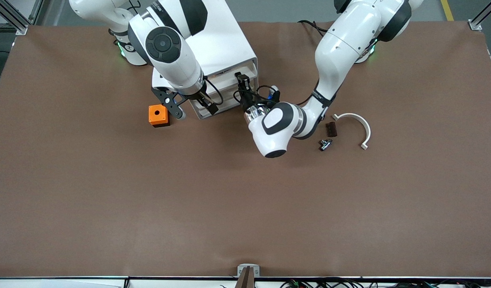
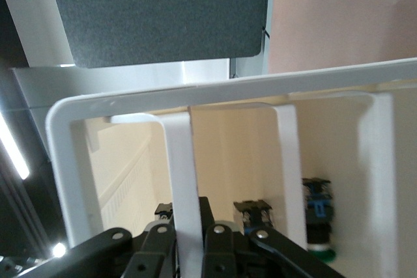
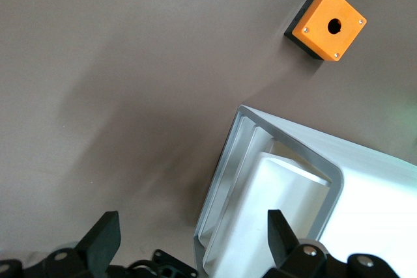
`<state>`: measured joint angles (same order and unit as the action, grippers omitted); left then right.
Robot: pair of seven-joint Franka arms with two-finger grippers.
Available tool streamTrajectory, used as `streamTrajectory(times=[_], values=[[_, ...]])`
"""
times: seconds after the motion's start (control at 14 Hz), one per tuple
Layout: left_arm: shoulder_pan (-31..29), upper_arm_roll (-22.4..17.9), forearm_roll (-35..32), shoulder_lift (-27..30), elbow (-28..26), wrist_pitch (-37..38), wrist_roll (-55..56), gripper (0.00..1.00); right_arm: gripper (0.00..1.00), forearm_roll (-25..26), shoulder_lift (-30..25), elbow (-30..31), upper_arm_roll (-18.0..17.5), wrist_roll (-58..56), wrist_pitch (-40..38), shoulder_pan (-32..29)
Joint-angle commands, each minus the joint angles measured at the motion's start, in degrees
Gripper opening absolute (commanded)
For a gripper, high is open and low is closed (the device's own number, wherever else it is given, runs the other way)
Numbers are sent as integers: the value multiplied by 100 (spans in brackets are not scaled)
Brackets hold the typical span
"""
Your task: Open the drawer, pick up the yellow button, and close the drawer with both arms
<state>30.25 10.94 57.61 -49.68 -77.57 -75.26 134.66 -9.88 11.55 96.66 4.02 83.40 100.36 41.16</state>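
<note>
Even overhead light, front view sharp, wrist views soft up close.
We see soft shadows under both arms on the brown table [image 1: 109, 192]; the left wrist view is washed out and bright around the drawer [image 2: 195, 105] rim, and in the right wrist view the cabinet [image 3: 365, 226] glares white.

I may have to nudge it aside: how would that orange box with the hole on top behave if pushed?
The orange box looks squat and flat-based, so it would probably slide, not roll or tip. It seems rigid plastic, likely light, so a small nudge may skew it.
</note>
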Motion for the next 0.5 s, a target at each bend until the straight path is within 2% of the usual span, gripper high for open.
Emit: streamTrajectory(times=[0.0,0.43], values=[[-265,-22,102,2,31,-32,-142,9,100,-85,-38,28,20,115,27,102],[-660,-22,119,-68,40,-94,-168,11,100,-85,40,116,20,615,378,462]])
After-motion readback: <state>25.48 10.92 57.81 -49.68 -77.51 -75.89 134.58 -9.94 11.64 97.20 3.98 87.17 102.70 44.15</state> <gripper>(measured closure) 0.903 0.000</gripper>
